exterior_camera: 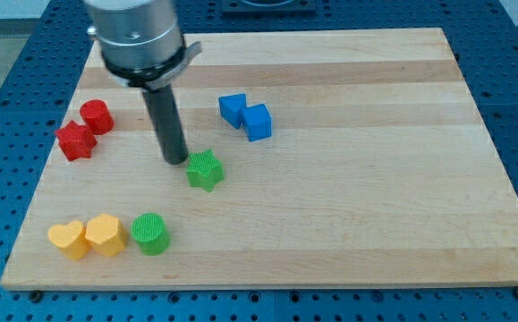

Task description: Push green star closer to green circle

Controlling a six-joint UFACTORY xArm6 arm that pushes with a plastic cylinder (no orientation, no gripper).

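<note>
The green star [205, 170] lies near the middle of the wooden board [348, 179], left of centre. The green circle [150, 233] stands below and to the left of it, near the view's bottom left. My tip [175, 160] rests on the board just left of and slightly above the green star, close to touching it. The dark rod rises from there to the arm's grey flange at the view's top left.
A red circle [97, 116] and a red star [75, 140] sit at the left edge. Two yellow blocks [68, 239] [105, 234] lie left of the green circle. Two blue blocks [233, 108] [257, 122] sit above the green star.
</note>
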